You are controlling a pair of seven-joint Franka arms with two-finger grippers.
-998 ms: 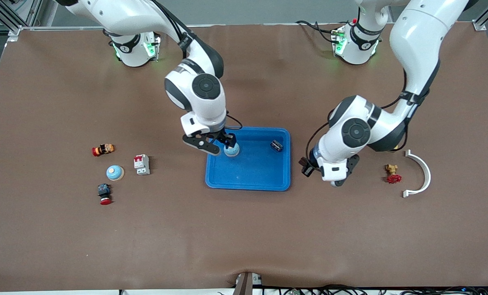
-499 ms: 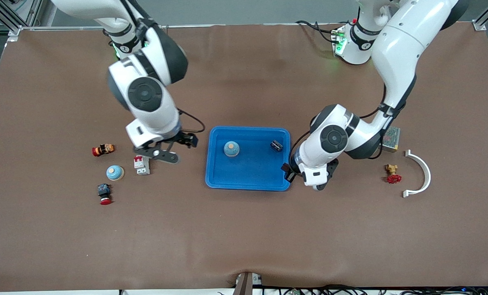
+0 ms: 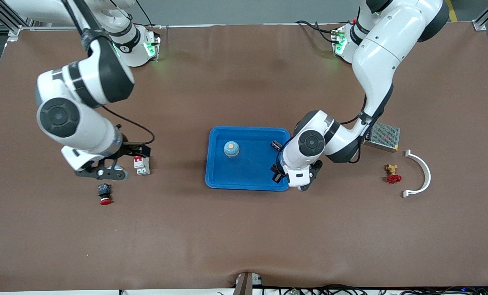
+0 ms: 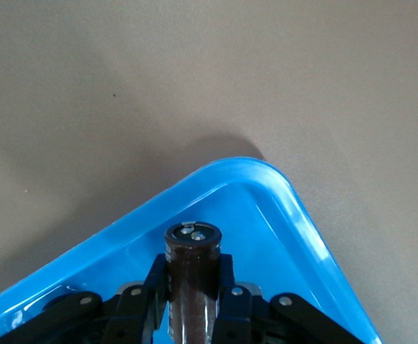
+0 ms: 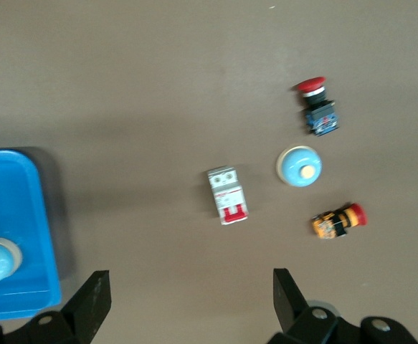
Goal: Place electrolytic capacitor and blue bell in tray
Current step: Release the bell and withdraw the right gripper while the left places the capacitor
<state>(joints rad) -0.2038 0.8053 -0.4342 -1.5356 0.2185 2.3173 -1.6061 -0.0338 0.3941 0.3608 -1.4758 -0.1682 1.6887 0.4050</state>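
Capacitor (image 4: 193,269) in left claw (image 4: 192,297) — over tray (image 4: 295,215)

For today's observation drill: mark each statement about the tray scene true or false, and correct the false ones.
1. A blue bell stands in the tray. True.
2. The left pincer is open and holds nothing. False: it is shut on a capacitor over the tray's corner.
3. The right pincer is open. True.
4. The breaker lies in the tray. False: it lies on the table, toward the right arm's end.
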